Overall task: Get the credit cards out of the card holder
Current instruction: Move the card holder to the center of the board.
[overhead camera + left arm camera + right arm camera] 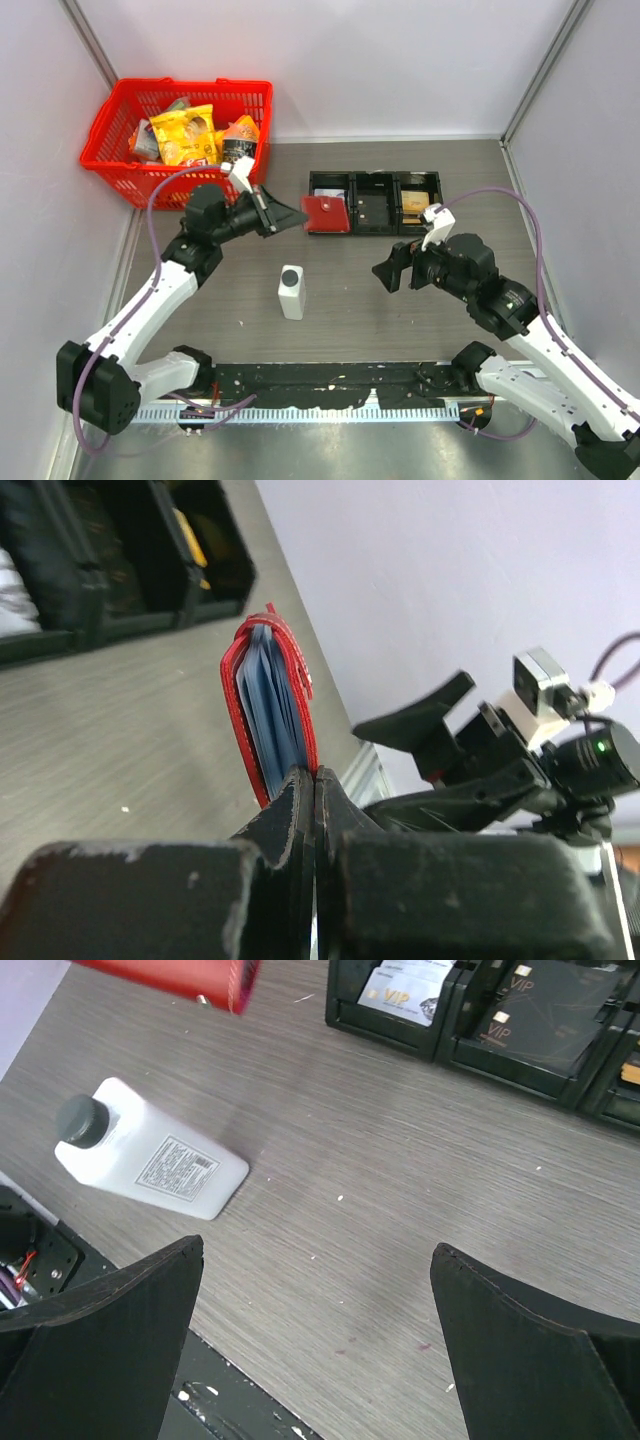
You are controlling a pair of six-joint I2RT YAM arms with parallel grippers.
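Left end effector (315, 780): clenching one edge of the card holder (268, 705), lifting it off the surface (400, 1190).
Card holder: sitting nearly folded, blue sleeves showing edge-on, in the air by the left end of the black tray (372, 177).
Credit cards (403, 990): pale ones lying in the tray compartment nearest the holder; cannot tell whether the sleeves are holding any.
Right end effector (315, 1340): hovering released, fingers spread wide.
White bottle (291, 292): standing between the arms.
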